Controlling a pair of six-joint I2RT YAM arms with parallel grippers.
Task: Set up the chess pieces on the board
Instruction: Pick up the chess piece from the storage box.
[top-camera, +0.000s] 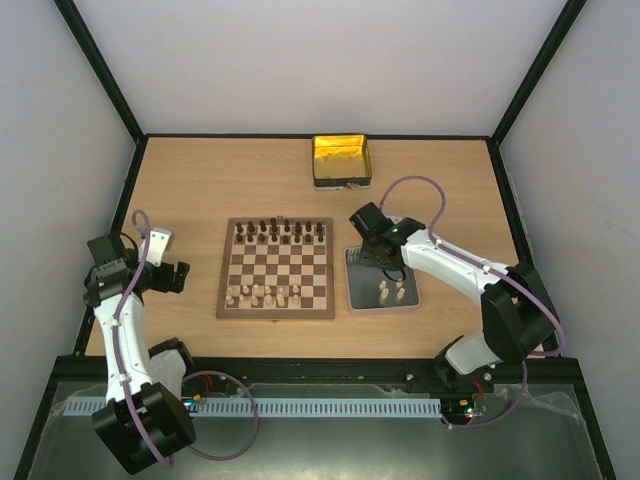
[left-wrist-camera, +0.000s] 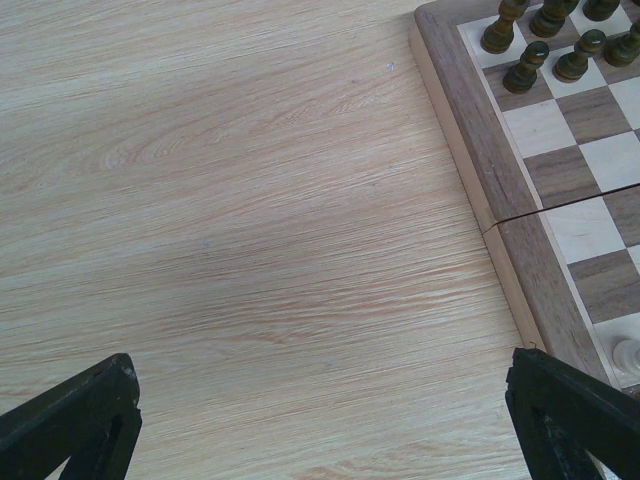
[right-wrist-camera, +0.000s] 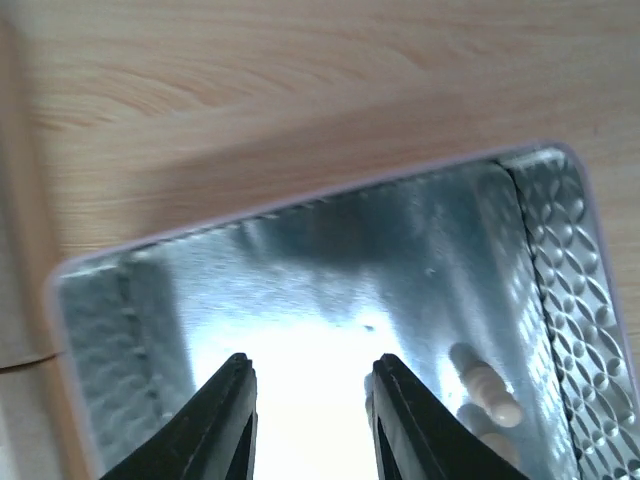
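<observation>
Wood table: board R of L gripper, jaws wide open & empty; tray under R gripper, jaws part-open w/ nothing seen btwn; pale pcs just R of them; dark pcs fwd-R of L jaws.

Gold tin, grey tray

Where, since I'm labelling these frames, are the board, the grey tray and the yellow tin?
board (top-camera: 277, 266), top external view, bare middle squares.
grey tray (top-camera: 361, 297), top external view, bare near-left floor.
yellow tin (top-camera: 341, 158), top external view, inner floor.
</observation>
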